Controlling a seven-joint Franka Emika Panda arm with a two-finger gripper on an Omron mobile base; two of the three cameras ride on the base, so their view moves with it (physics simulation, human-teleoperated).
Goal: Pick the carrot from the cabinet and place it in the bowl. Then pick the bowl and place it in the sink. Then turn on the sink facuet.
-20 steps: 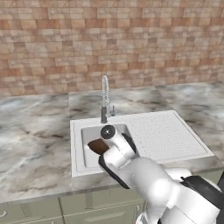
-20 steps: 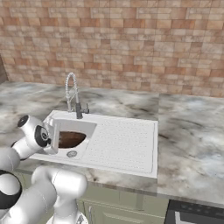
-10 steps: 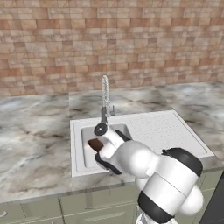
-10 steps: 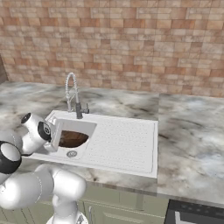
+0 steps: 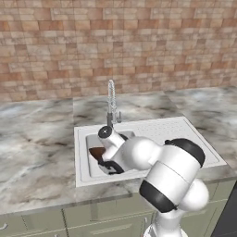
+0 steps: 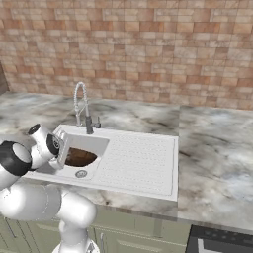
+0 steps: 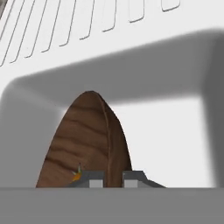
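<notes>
Hand view: the gripper pinches the wooden bowl by its rim, bowl held roughly upright inside the sink basin, floor close below.

Flanking base views, shared sink

We see the bowl in the sink basin, the faucet behind it, the drainboard to the right.
</notes>
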